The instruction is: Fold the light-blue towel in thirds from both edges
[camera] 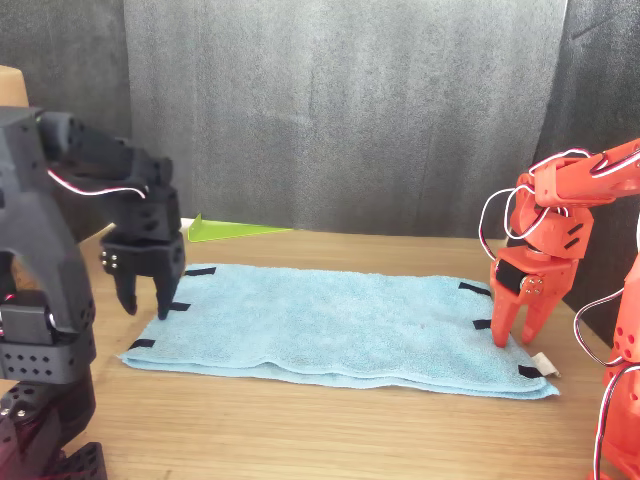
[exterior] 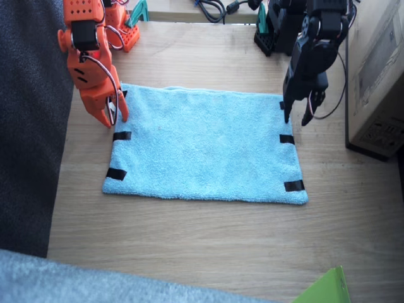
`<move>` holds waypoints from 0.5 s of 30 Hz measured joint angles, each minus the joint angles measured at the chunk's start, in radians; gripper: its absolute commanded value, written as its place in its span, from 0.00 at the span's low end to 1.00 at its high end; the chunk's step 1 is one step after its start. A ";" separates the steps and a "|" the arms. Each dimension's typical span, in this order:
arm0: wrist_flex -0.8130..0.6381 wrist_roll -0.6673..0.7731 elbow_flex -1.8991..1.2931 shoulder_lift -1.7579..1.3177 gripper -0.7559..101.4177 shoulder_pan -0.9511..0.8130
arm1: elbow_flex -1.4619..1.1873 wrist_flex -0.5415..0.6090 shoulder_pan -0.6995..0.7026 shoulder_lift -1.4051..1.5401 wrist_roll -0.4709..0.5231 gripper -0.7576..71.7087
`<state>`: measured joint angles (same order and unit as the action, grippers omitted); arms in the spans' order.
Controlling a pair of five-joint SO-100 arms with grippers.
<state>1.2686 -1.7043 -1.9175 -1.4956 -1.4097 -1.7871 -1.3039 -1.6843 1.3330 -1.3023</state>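
Right gripper [exterior: 112,113]: orange, pointed down over one short edge [exterior: 117,146] of the towel [exterior: 202,145], near the far corner. Its jaws stand slightly apart with nothing between them; the front view shows the tips [camera: 522,335] at or just above the cloth, and contact cannot be confirmed.

Left gripper [exterior: 298,113]: black, hanging above the opposite short edge [exterior: 290,151], also toward the far corner. Jaws are parted and empty. In the front view [camera: 145,300] the tips stand clear of the cloth.

The towel lies flat and folded over in the middle of the wooden table [exterior: 202,246], long side running between the two arms. Black tape strips [exterior: 122,136] mark both short edges; these appear to serve as grasp targets, which would explain why each gripper sits directly over its own marked side. A small white tag [camera: 545,362] shows at one near corner in the front view.

Judgement: a fold has been made. Both arms appear to have let go of the folded towel at the corners of the laid flap.

Surroundings: a cardboard box [exterior: 379,82] stands beside the left arm, and a green sheet corner [exterior: 325,287] lies well clear of the work.
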 measured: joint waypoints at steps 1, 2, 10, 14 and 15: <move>0.002 -0.002 0.006 0.000 0.25 0.002 | 0.000 0.000 0.000 0.000 0.000 0.30; 0.002 -0.002 0.015 0.008 0.25 0.002 | 0.000 0.000 0.000 0.000 0.000 0.30; 0.034 -0.014 0.069 0.072 0.24 0.017 | 0.000 0.000 0.000 0.000 0.000 0.30; 0.071 -0.020 0.104 0.118 0.24 0.017 | 0.000 0.000 0.000 0.000 0.003 0.30; 0.080 -0.020 0.109 0.124 0.24 0.020 | 0.000 0.000 0.000 0.000 0.005 0.30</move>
<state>1.3484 -1.7242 -1.8086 -1.3714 -1.3898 -1.7871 -1.3039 -1.6843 1.3330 -1.2977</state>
